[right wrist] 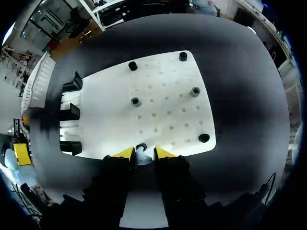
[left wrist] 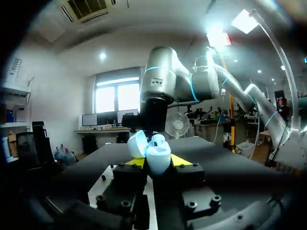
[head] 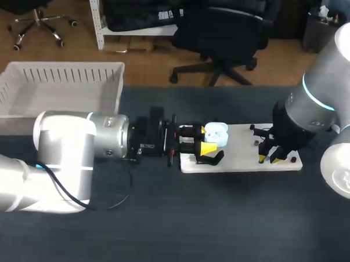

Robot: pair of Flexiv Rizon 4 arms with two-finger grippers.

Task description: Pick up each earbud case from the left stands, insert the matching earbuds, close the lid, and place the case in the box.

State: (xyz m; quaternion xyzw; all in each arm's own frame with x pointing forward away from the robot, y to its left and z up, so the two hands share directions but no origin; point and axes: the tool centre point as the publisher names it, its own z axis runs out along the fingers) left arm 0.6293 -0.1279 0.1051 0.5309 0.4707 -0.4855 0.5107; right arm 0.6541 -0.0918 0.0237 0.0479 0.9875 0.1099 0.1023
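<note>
At the left end of the white board: left gripper is clamped from two sides on the earbud case, pale blue, lid hinged open. In the left wrist view a rounded pale shape sits in the case mouth; I cannot tell whether it is an earbud.

Right end of board: right gripper points down over the near edge. A small pale piece, probably an earbud, lies right at its yellow tips. I cannot tell whether it is gripped.

Key relation: the open case lies well apart from the right gripper, towards the robot's left along the board's long axis. The right arm is nearer the earbud and the left arm has the case, so the likely next move is a carry leftward to the case mouth.

Counts:
- Earbud case: 1.
- Black stands at the left edge of the board: 3, all bare.
- Black pegs on the open board: 6.
- White slatted box at the far left of the table: 1.
</note>
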